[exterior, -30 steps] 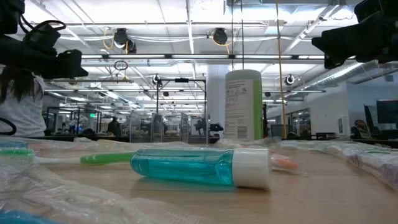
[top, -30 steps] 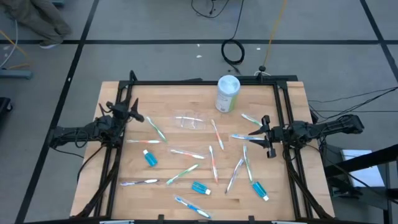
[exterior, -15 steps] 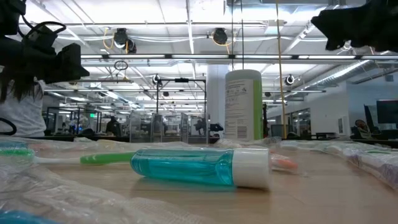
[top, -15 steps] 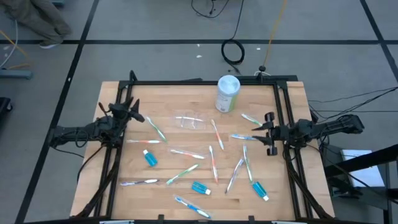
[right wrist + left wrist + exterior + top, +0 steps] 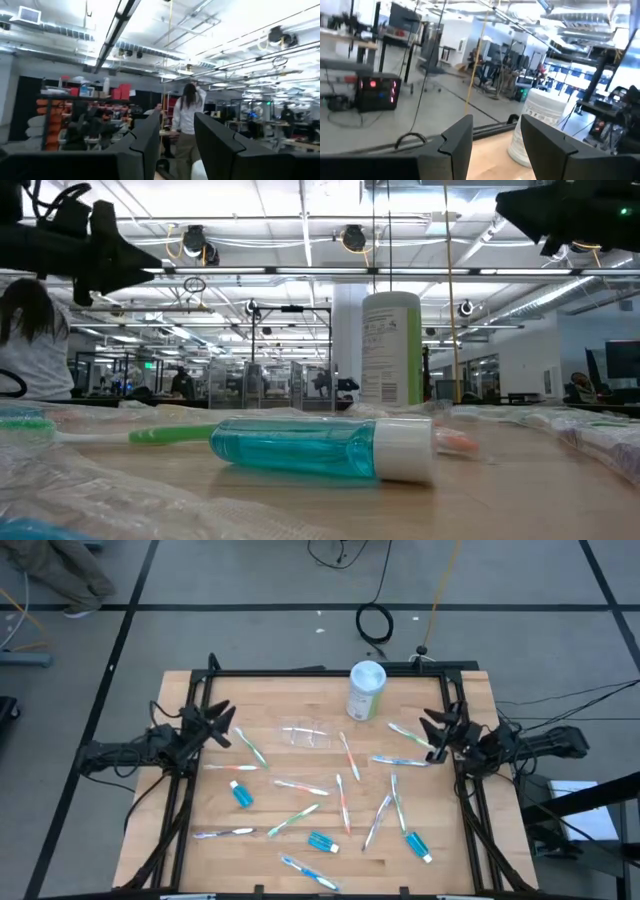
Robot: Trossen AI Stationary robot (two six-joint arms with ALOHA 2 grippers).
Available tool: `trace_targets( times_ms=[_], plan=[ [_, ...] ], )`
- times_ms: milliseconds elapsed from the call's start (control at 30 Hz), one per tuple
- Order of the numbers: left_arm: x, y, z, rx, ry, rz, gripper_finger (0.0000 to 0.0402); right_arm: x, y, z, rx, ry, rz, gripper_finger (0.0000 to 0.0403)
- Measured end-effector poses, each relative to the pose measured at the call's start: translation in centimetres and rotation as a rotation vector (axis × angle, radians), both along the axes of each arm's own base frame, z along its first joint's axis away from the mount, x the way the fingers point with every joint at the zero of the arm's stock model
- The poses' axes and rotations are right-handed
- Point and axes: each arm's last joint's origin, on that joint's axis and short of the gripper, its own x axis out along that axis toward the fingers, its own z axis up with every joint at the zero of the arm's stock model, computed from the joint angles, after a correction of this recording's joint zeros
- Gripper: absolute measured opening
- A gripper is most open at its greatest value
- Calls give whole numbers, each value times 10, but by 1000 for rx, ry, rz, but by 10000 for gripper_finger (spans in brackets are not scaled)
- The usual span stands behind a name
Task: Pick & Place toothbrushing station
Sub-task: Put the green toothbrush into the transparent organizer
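Nearest tube: a blue toothpaste tube (image 5: 320,448) with a white cap lies on its side, closest to the low camera, in front of the white-and-green canister (image 5: 391,348).
Hard to make out: the clear plastic cup (image 5: 304,734) (barely more than a glint on the wood) lies left of the canister (image 5: 366,690), on the worktop (image 5: 300,695); whether it is upright or tipped I cannot tell.
Cut off: in the low view, wrapped items at both edges run out of the picture.
Toothpaste tubes: three, all nearer than the canister; one at the left (image 5: 240,792), one in the near middle (image 5: 322,842), one at the near right (image 5: 417,845).
Toothbrushes: about a dozen thin pastel ones, scattered flat between the canister and the near edge; one green-handled brush (image 5: 293,819) lies mid-worktop; several lie apart at the right.
Left gripper (image 5: 222,726): raised above the left rail, well left of the canister, tilted up; jaws parted, nothing between them (the left wrist view shows the gap).
Right gripper (image 5: 436,730): raised above the right rail, right of the canister, pointed up into the room; jaws parted, holding nothing.
Far off: a person (image 5: 186,127) stands in the room beyond.
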Motion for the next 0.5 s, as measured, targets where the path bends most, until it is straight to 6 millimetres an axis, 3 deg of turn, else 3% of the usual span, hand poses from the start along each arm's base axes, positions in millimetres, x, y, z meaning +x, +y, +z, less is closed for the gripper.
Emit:
trace_targets(
  times_ms=[200,400,500],
  plan=[
    [10,-1,13,-122,64,-50,170,17,-8,-10,53,106,-20,114],
    [32,0,49,-179,207,-27,170,44,-18,-1,137,199,-63,114],
    [45,0,60,-290,283,-16,170,58,-21,-4,164,270,-75,114]
  ],
)
